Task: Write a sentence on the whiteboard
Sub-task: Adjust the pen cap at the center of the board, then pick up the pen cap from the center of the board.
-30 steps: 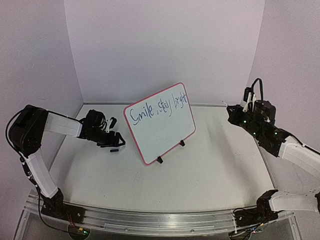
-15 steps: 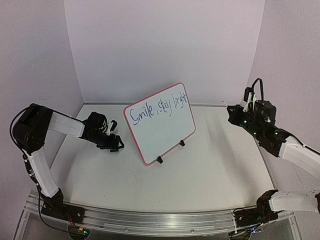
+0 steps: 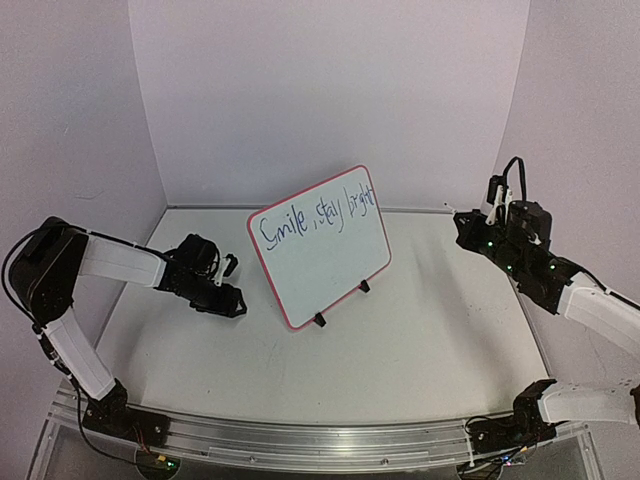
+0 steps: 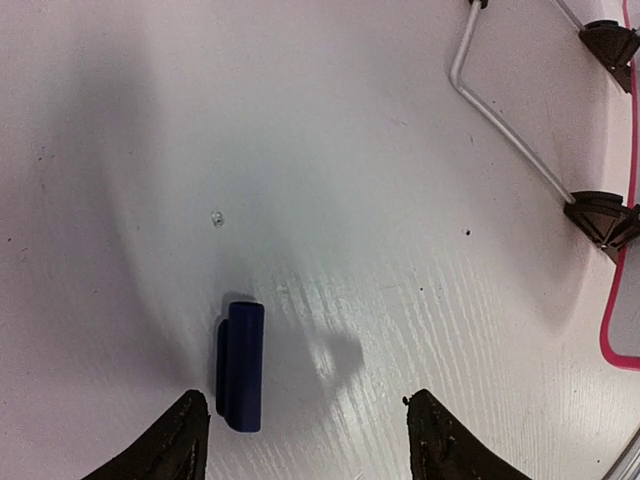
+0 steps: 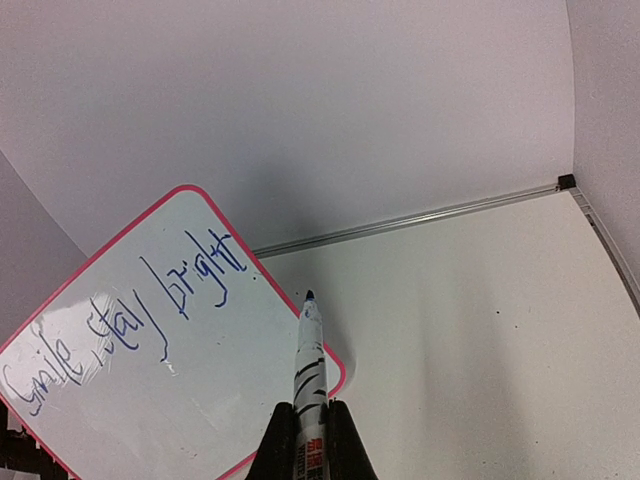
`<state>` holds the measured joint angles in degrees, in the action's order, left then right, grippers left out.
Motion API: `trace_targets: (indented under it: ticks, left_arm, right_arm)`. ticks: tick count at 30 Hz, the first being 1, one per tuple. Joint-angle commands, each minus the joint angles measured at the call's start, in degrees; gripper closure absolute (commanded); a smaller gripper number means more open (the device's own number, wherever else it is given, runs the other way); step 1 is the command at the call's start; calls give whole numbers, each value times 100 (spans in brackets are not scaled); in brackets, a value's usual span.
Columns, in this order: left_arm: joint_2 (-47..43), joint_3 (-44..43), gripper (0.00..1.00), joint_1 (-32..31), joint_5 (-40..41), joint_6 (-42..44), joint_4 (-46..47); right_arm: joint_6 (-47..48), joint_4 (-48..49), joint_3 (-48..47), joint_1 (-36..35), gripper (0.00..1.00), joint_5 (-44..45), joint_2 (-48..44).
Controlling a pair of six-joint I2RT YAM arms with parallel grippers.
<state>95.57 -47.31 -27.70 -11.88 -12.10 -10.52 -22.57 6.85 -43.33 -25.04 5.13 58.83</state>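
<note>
My left claw [image 3: 231,283]: jaws wide, gripping nothing, low over white table [image 3: 420,330]. Small dark-blue plastic cap [image 4: 241,365] lies flat between fingertips, just beside one. Bare table between cap and black clip feet [image 4: 600,215] of small red-pink-framed whiteboard [image 3: 330,260], standing mid-table. Blue handwritten sentence [image 3: 315,215] runs along top edge. My right claw [image 5: 312,445]: clamped on white marker [image 5: 311,370], well clear of board's right edge.
</note>
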Motion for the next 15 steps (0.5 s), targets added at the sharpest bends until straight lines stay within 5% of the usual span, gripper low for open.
trace_targets:
  ticks: [1, 6, 15]
  left_arm:
    - [-293, 76, 34, -60, 582, -91, -125]
    - [-200, -41, 54, -159, 765, -3, -174]
    - [74, -236, 61, -268, 1019, 120, -312]
  right_arm:
    - [-11, 44, -79, 25, 100, 8, 24]
    - [-2, 45, -88, 21, 100, 15, 23]
    - [-11, 44, -71, 23, 100, 41, 15]
